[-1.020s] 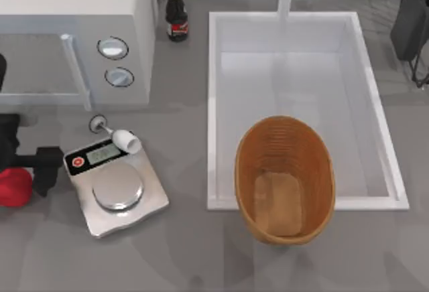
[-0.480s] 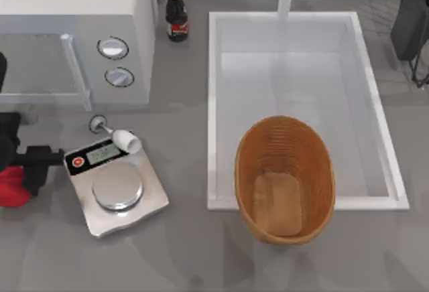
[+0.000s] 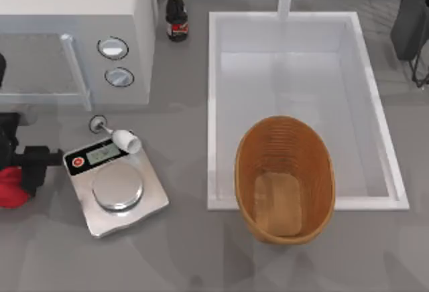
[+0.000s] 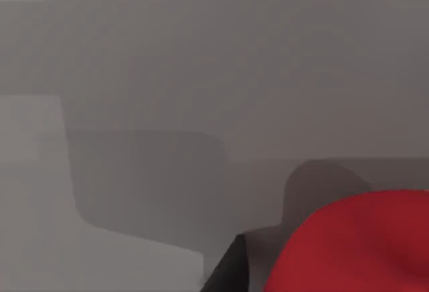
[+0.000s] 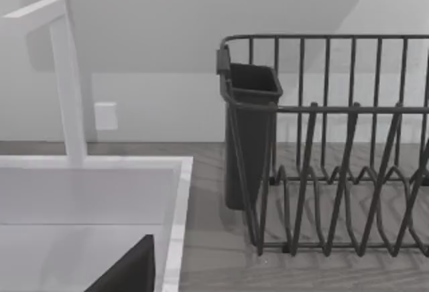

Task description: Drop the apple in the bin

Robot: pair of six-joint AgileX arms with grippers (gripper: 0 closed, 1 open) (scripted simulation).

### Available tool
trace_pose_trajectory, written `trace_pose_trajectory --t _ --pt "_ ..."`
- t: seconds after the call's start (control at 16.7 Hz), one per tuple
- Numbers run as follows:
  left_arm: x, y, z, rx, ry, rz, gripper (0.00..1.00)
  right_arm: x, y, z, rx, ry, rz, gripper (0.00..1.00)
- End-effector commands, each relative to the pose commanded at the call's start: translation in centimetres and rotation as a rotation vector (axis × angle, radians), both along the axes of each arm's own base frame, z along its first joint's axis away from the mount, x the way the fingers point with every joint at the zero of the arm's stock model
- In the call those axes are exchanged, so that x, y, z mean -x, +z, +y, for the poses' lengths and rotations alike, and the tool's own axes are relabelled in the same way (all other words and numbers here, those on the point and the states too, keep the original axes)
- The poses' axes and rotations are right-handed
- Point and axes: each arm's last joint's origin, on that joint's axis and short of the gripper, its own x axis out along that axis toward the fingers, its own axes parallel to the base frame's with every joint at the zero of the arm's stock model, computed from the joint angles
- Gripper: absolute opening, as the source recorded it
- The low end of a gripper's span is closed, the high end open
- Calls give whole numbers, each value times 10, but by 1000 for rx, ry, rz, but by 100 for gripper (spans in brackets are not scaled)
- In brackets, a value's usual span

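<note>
Apple point(image 3: 11, 186) is seen at the far left edge of the table in the top view, just left of the kitchen scale point(image 3: 117, 188), with the left gripper point(image 3: 28, 169) laid over its right side. In the left wrist view the apple point(image 4: 355, 245) sits close under the camera, with a dark finger point(image 4: 228, 272) right beside it. The fruit appears to be caught between the fingers, but whether they are clamped on it or merely set around it cannot be told from these views.

The bin point(image 3: 284, 179) stands well to the right, its far half in the white sink point(image 3: 214, 91) and its near end hanging over the sink's front rim. Its long axis runs from the front of the table toward the back, so its opening is narrower along the line of travel than across it. The bin lies almost straight to the right of the apple, with the scale and a small tipped cup point(image 3: 126, 140) between them; the carry is judged to need enough height to pass over both.

The left arm is plainly the nearer 1 to the apple. The right arm is held back out of the top view, facing the dish rack point(image 5: 322, 144) from a distance, well apart from the apple.
</note>
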Motion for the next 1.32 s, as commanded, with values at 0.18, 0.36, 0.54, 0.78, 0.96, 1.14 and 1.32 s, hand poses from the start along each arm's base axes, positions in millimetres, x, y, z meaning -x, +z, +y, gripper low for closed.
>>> trace_pose_trajectory --t 0.18,0.36,0.54,0.78,0.96,1.14,1.32 --pt "2 18 7 -6 32 5 0 0 0 0 0 0 0 100" --pt "2 52 10 -9 49 -14 0 0 0 0 0 0 0 100" --pt "2 91 9 -8 43 -34 0 0 0 0 0 0 0 100" --pt "2 133 3 -2 12 -30 0 0 0 0 0 0 0 100" --pt "0 147 -1 1 -6 -10 0 0 0 0 0 0 0 100" --pt "-1 148 -2 2 -9 -6 0 0 0 0 0 0 0 100" --pt "0 148 0 1 -5 -8 0 0 0 0 0 0 0 100"
